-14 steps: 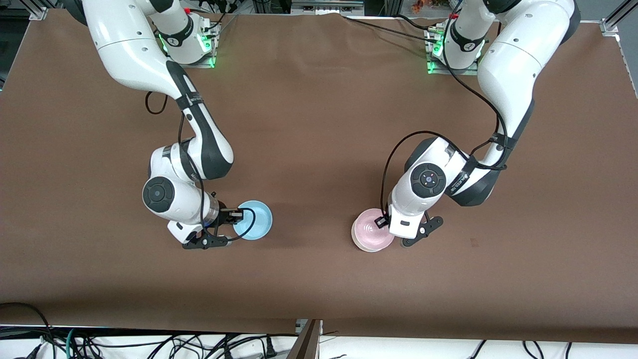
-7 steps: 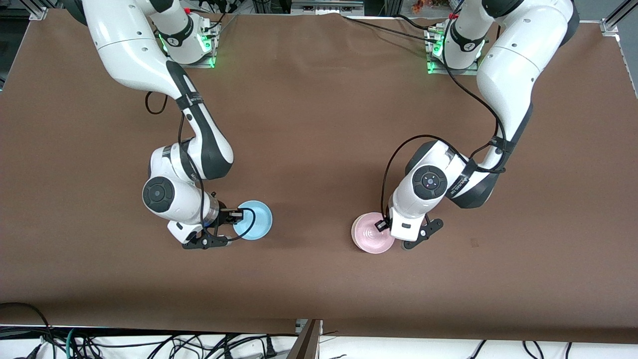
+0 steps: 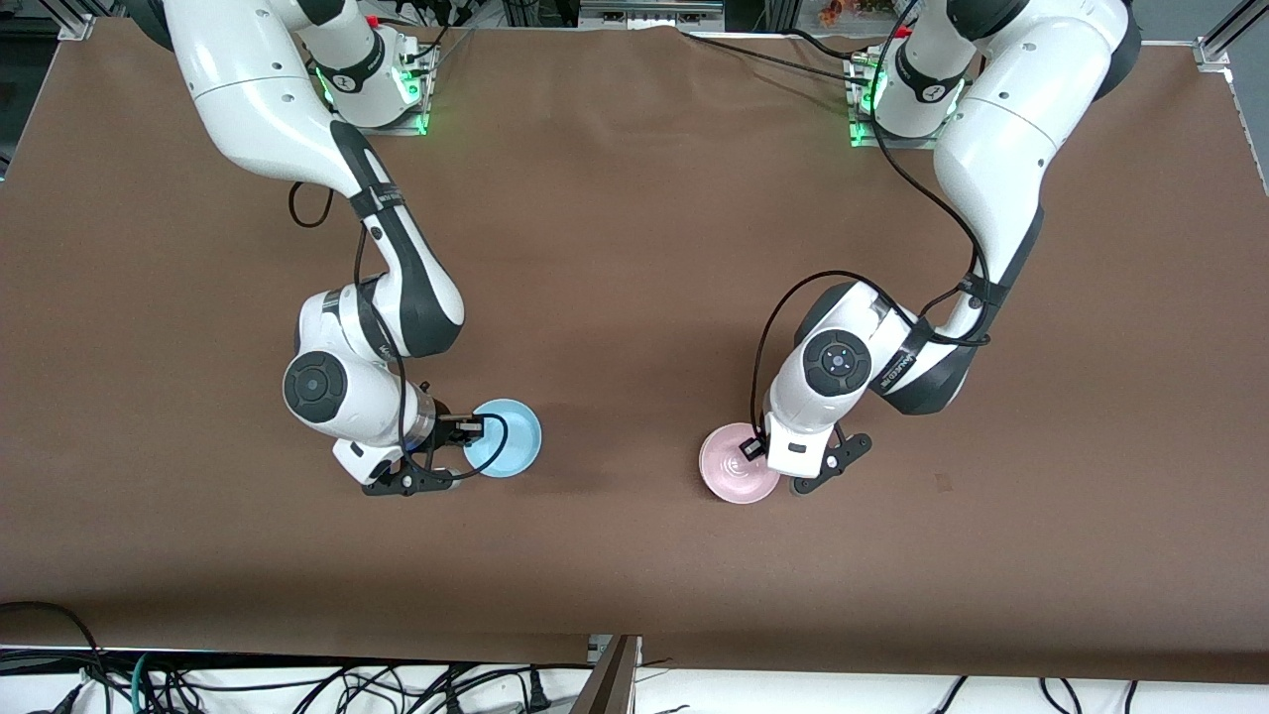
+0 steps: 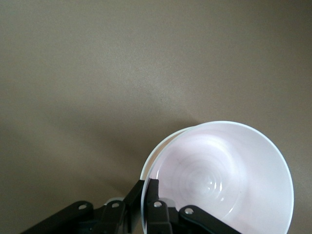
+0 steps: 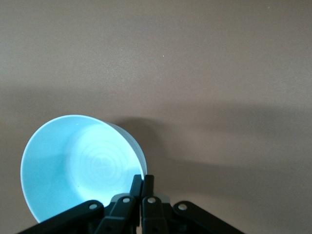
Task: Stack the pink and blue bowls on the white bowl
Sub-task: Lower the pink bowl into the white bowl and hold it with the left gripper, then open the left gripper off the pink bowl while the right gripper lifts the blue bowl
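The light is bright and even, and it comes from above. Soft dark shadows lie on the brown worktop [image 3: 634, 248] under both arms. Small green lights glow at the arm bases. The front view is sharp. In both wrist views the colors look dull, with wide gray shadow bands across the worktop.

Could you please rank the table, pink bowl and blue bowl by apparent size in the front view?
Largest: the table. Then the pink bowl and the blue bowl, which look alike; unranked.
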`<action>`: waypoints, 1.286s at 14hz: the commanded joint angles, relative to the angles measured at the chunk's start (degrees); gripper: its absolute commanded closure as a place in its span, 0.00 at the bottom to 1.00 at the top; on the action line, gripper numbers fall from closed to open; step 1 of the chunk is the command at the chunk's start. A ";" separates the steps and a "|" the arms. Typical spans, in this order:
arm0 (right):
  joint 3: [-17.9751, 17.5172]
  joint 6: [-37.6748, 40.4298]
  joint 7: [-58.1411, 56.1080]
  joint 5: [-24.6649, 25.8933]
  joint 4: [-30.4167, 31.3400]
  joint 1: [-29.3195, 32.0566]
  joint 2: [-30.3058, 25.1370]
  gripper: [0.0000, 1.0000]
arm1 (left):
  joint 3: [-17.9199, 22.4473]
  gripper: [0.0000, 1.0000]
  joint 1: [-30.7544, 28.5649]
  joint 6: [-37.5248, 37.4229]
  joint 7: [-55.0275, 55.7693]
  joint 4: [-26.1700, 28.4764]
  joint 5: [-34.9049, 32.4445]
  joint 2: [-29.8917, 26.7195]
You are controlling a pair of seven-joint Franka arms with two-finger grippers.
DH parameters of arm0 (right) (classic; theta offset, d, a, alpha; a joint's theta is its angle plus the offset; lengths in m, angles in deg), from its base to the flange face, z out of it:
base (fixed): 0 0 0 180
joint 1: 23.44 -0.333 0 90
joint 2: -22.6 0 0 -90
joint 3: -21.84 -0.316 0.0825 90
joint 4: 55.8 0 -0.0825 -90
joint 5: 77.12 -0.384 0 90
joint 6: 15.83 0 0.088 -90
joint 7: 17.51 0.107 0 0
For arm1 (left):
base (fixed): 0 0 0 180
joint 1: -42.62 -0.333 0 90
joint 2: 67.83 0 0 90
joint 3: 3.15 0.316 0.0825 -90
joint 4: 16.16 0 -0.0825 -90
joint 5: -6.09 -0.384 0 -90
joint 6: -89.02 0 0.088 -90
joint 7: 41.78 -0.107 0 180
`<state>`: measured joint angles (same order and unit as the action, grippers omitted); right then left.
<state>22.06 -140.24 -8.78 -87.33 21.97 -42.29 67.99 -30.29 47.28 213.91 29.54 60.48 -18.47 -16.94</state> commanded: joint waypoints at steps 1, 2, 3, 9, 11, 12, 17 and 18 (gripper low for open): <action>-0.12 1.18 0.41 -0.69 -1.48 0.04 0.40 1.00 | 0.69 1.00 0.18 -0.26 0.04 -2.46 0.91 0.44; -0.12 1.18 0.41 -0.69 -1.48 0.04 0.40 1.00 | 0.69 0.96 0.09 -0.69 0.04 -3.16 1.09 0.43; -0.12 1.18 0.41 -0.69 -1.48 0.04 0.40 1.00 | 0.69 0.87 0.00 -0.87 0.04 -3.34 1.18 0.26; -0.12 1.18 0.41 -0.60 -1.48 0.04 0.32 1.00 | 0.69 0.67 -0.44 -0.87 0.04 -3.34 1.18 0.17; -0.12 1.18 0.41 -0.69 -1.48 0.04 0.32 1.00 | 0.78 0.67 -0.52 -0.87 -0.04 -3.34 1.01 0.35; -0.12 1.18 0.41 -0.60 -1.48 0.04 0.32 1.00 | 0.86 0.67 -0.61 -0.79 -0.31 -3.34 0.74 0.52; -0.12 1.18 0.50 -0.69 -1.48 0.04 0.32 1.00 | 4.38 0.67 -0.52 1.15 -2.95 -4.74 0.48 4.20; -0.12 1.27 0.42 -0.69 -1.48 0.04 0.32 1.00 | 4.38 0.67 -0.52 1.15 -2.77 -5.10 0.48 4.30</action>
<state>22.05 -140.24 -8.78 -87.33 21.93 -42.29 67.99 -25.86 46.29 214.86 28.40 58.05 -18.46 -14.81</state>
